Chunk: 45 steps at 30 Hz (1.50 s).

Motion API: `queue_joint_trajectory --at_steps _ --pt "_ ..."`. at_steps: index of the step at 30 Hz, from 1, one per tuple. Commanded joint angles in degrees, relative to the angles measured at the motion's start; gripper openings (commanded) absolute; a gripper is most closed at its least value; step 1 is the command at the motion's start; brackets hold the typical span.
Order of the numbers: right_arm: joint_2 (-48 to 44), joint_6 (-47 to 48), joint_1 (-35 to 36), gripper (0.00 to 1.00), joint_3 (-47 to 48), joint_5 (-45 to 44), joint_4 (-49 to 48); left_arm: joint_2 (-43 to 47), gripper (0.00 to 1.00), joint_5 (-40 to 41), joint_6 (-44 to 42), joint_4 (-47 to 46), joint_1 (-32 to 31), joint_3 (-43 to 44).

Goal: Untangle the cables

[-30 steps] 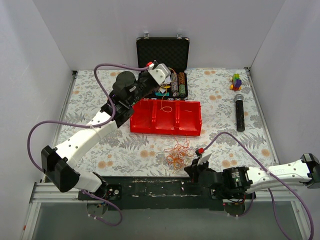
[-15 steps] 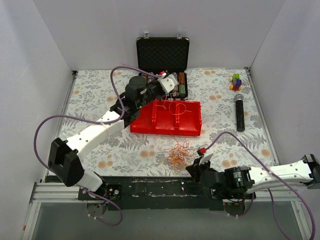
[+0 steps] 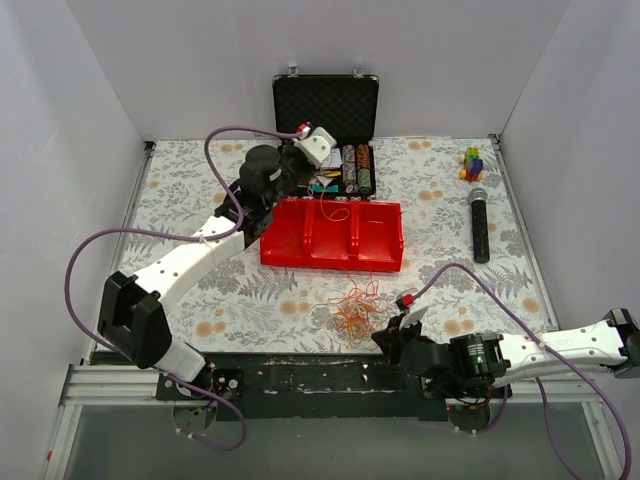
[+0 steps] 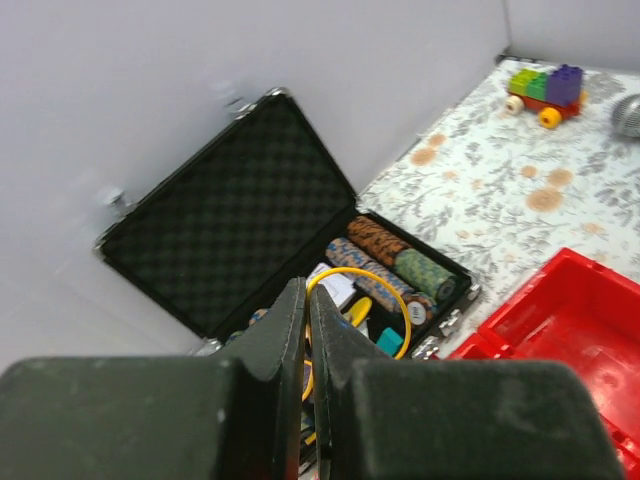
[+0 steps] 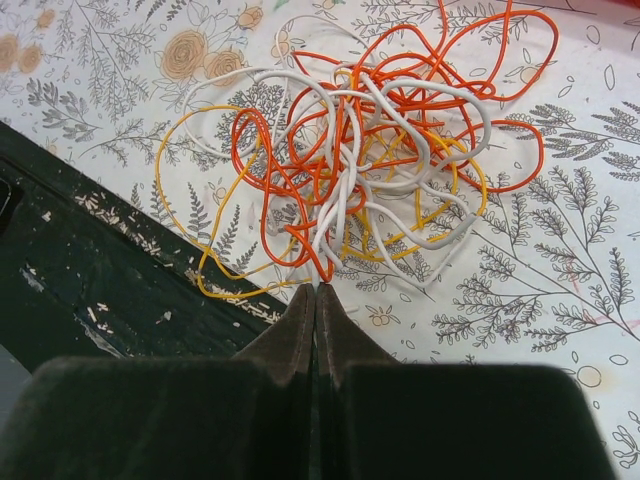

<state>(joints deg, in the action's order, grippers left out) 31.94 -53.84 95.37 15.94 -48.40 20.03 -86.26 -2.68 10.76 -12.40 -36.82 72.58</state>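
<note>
Jaws of the left gripper [image 4: 307, 292] are pressed together at the far side of the desk [image 3: 450, 200], pinching a yellow strand [image 4: 372, 275] that loops out from their tips. Behind them we see an open black case [image 3: 326, 100] with foam lining its raised lid and patterned cylinders [image 3: 357, 168] lying side by side in its base. Just in front of the case sits a red tray [image 3: 375, 240] with three compartments, and a thin wire loop shows over its middle one. Nearer the desk's front edge lie the cables [image 5: 370, 150], a loose knot of orange, yellow and white wires on the floral cover. The right gripper [image 5: 315, 292] has its jaws closed on strands at the tangle's near edge. Farther right a black microphone [image 3: 480, 225] lies flat, and beyond it, in the far right corner, stands a small toy of coloured blocks [image 3: 471, 162].
</note>
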Motion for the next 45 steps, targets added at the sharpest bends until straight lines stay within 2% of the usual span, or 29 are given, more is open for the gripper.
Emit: queue_joint_trajectory --at_steps 1,7,15,21,29,34,36,37,39,41,42,44,45 --pt "-0.8 -1.3 0.4 0.01 -0.6 -2.0 -0.4 5.3 0.0 -0.3 2.9 0.0 1.5 -0.3" --pt "-0.6 -1.0 0.4 0.01 -0.4 -2.6 -0.8 4.6 0.0 -7.9 2.5 4.0 1.3 -1.1" --pt "-1.0 -1.5 0.4 0.01 -0.5 -2.9 -0.3 -1.0 0.0 -15.5 0.2 7.6 0.3 1.0" --pt "-3.0 -2.4 0.4 0.01 -0.2 -3.4 1.6 -4.7 0.0 -16.8 -4.0 10.1 0.0 -2.3" --pt "-2.9 -2.5 0.4 0.01 0.2 -4.0 1.9 -6.4 0.0 -21.2 1.7 12.1 -0.5 -2.3" --pt "-2.4 -1.6 0.4 0.01 0.1 -3.8 0.6 -6.4 0.0 -17.6 1.0 11.5 -2.5 -5.9" --pt "-2.2 -1.3 0.4 0.01 0.3 -3.8 0.4 -7.2 0.34 -14.6 0.7 10.4 -2.6 -6.6" --pt "-2.2 -1.1 0.4 0.01 0.4 -3.7 0.4 -7.8 0.4 -13.1 0.4 9.9 -2.6 -6.7" --pt "-2.4 -1.0 0.4 0.01 0.8 -3.7 0.5 -9.2 0.47 -9.8 -0.5 9.4 -2.6 -6.0" --pt "-2.5 -0.6 0.4 0.01 0.8 -3.5 0.4 -12.1 0.66 -6.2 -0.3 13.8 -2.6 -2.1" --pt "-2.6 -0.5 0.4 0.01 0.9 -3.5 0.4 -13.9 0.71 -4.9 -0.1 16.9 -2.5 1.4" --pt "-2.4 0.1 0.4 0.01 1.2 -3.4 0.3 -14.9 0.8 -7.0 2.1 21.0 -1.1 6.3" --pt "-2.5 0.1 0.4 0.01 1.3 -3.4 0.3 -13.3 0.89 -10.1 3.4 21.0 -0.2 6.1"
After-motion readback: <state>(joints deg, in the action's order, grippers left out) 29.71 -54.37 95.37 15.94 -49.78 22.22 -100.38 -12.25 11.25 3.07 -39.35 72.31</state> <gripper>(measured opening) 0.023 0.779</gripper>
